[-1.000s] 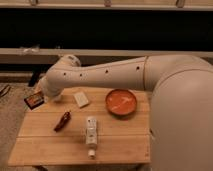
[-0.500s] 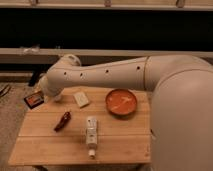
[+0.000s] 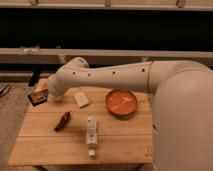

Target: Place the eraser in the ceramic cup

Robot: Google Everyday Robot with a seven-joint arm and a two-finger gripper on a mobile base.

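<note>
The eraser (image 3: 38, 96), a small flat dark block with a reddish rim, is at the far left edge of the wooden table (image 3: 120, 142). My gripper (image 3: 49, 95) is at the end of the long white arm, right next to the eraser's right end and mostly hidden by the wrist. I cannot tell whether it touches the eraser. The ceramic cup shows only partly, just under the gripper.
A pale beige square block (image 3: 81, 99) lies just right of the gripper. A wide orange bowl (image 3: 121, 102) stands at the back right. A dark red chilli-shaped thing (image 3: 62, 121) and a white bottle lying down (image 3: 91, 132) are nearer the front.
The eraser and the end of the arm have shifted slightly right and toward the table's back. The other things have not moved.
</note>
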